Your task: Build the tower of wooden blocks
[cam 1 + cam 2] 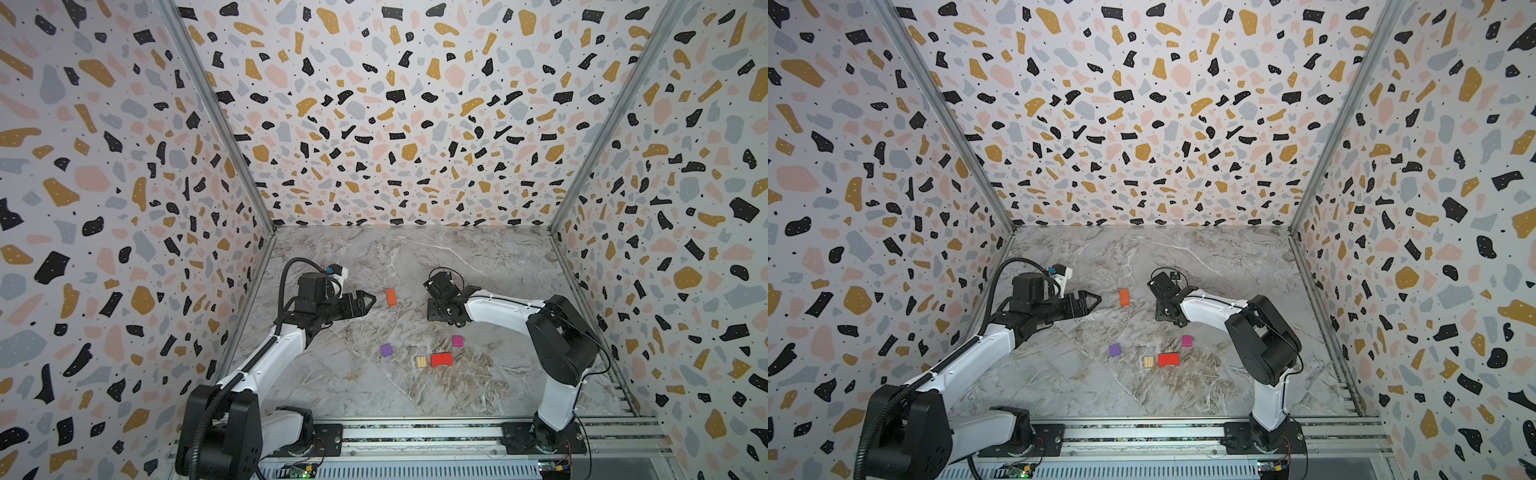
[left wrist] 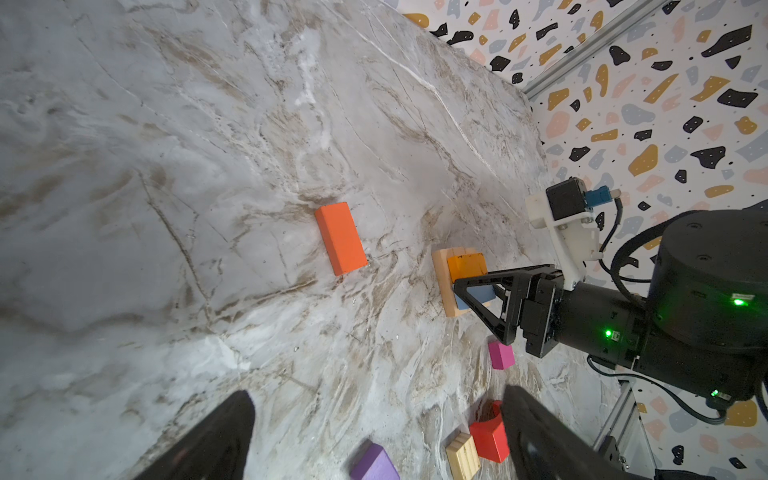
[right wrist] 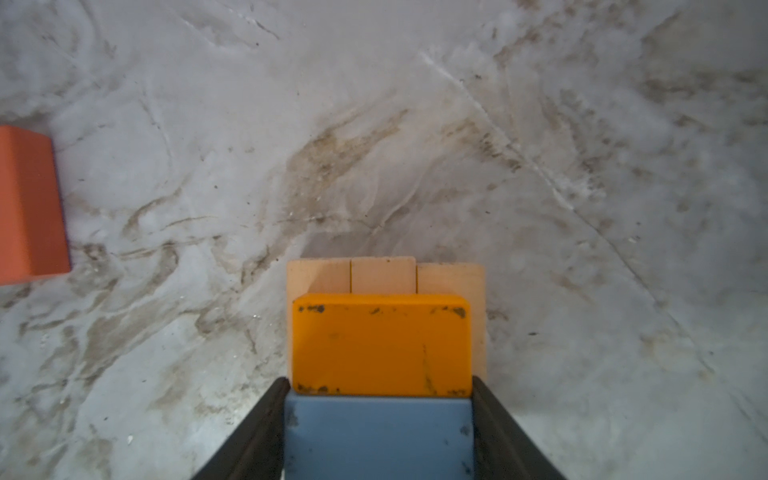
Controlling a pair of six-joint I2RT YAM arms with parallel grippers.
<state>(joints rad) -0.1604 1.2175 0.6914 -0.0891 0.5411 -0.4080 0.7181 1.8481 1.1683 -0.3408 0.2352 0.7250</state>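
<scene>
The tower [image 2: 463, 266] stands mid-desk under my right gripper [image 3: 379, 384], which clamps its blue block [image 3: 378, 436] beside the amber block [image 3: 381, 343] on tan planks [image 3: 382, 276]. My left gripper [image 1: 368, 300] gapes empty; the red block [image 1: 441, 359] and purple block [image 1: 386, 350] lie unstacked.

White links [image 1: 278, 353], black joints [image 1: 561, 345], black left end effector [image 1: 368, 300].

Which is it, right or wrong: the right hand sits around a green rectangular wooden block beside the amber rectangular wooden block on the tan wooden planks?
Wrong on colour. The right wrist view shows the right hand around a blue rectangular wooden block, not a green one, beside the amber rectangular wooden block on the tan wooden planks.
</scene>
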